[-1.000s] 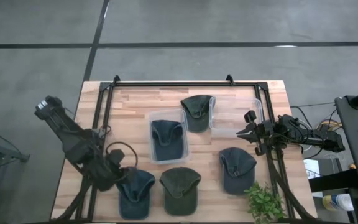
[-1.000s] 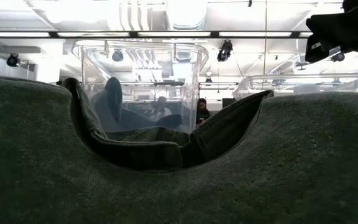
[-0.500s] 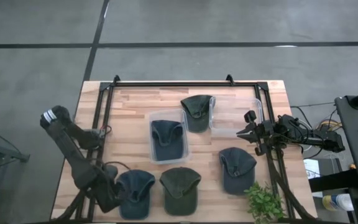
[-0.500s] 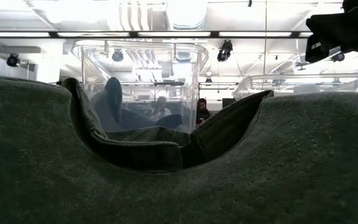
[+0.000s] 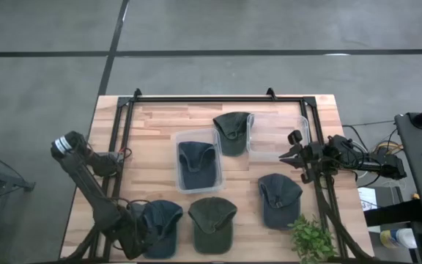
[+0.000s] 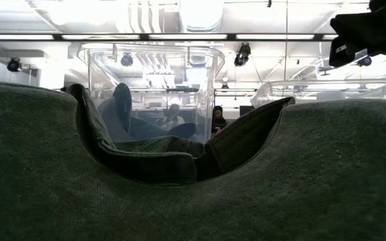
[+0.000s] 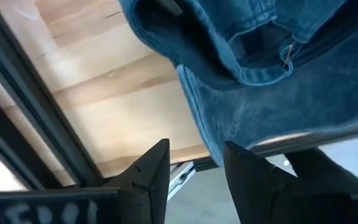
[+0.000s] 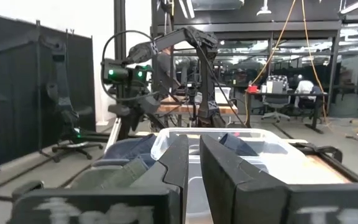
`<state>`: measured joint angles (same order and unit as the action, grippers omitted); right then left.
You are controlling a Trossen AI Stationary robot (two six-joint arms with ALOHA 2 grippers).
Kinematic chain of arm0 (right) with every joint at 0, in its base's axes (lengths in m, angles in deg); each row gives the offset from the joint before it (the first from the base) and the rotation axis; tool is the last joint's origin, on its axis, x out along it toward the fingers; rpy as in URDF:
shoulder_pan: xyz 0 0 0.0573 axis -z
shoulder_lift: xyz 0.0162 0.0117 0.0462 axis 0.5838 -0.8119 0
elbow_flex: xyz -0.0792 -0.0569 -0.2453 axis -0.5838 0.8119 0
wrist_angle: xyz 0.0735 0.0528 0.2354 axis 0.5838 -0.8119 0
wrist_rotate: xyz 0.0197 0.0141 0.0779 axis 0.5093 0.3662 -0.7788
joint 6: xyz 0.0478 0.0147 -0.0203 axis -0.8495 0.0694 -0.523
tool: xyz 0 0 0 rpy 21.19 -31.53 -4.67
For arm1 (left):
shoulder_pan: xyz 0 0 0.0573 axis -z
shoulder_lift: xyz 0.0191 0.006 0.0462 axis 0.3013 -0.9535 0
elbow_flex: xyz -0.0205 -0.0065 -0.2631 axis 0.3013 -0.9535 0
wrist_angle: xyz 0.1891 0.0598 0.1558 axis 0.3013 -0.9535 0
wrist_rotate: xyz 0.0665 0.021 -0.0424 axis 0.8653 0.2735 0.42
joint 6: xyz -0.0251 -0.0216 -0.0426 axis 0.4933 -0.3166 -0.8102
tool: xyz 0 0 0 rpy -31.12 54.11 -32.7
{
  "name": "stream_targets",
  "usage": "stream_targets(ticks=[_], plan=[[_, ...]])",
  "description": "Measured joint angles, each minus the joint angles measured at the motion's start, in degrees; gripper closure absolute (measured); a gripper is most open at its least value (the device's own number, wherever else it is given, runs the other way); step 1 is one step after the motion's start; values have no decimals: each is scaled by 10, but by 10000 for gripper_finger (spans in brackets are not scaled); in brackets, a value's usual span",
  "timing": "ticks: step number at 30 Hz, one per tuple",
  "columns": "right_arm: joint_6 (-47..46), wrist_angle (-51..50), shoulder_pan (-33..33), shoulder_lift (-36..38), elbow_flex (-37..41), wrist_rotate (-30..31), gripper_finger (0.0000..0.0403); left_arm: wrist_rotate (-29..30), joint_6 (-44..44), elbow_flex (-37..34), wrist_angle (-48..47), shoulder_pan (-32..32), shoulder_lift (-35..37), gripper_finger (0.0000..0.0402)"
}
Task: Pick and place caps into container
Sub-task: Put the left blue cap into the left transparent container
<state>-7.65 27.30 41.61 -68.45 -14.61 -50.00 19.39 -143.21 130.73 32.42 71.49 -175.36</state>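
Observation:
Five caps show in the high view. One slate-blue cap (image 5: 198,165) lies inside the left clear container (image 5: 182,139). An olive cap (image 5: 233,132) lies on the table between the two containers. A slate-blue cap (image 5: 279,198), an olive cap (image 5: 212,222) and another slate-blue cap (image 5: 163,224) lie on the table near its near edge. My left gripper (image 5: 139,233) (image 7: 194,165) is open, low at the near-left cap's left side, with the cap's edge (image 7: 204,137) just ahead of its fingertips. My right gripper (image 5: 281,156) (image 8: 194,155) is shut, hovering beside the right container (image 5: 277,136).
A dark metal frame (image 5: 123,132) runs along the table's left, far and right sides, and one rail (image 7: 36,124) passes close to my left gripper. A green plant (image 5: 312,238) stands at the near-right corner. In the low view the olive cap (image 6: 313,167) fills the foreground.
My left arm has swung toward the table's near edge and come down, bringing its gripper beside the near-left slate-blue cap. The caps and my right arm have stayed where they were.

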Motion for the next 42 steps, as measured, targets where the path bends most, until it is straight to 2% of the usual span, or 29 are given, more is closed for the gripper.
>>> stream_targets(ticks=[7,15,21,25,42], plan=[[-40,1,0,0,0,0,365,20,-6,-61,88,0,0,259],[-18,0,0,0,0,0,365,20,-6,-118,154,0,1,259],[9,0,0,0,0,0,365,41,0,-176,285,-1,1,259],[9,-3,0,0,0,0,365,45,11,-204,333,-1,1,259],[8,-4,0,0,0,0,365,48,69,-211,337,-1,2,259]])
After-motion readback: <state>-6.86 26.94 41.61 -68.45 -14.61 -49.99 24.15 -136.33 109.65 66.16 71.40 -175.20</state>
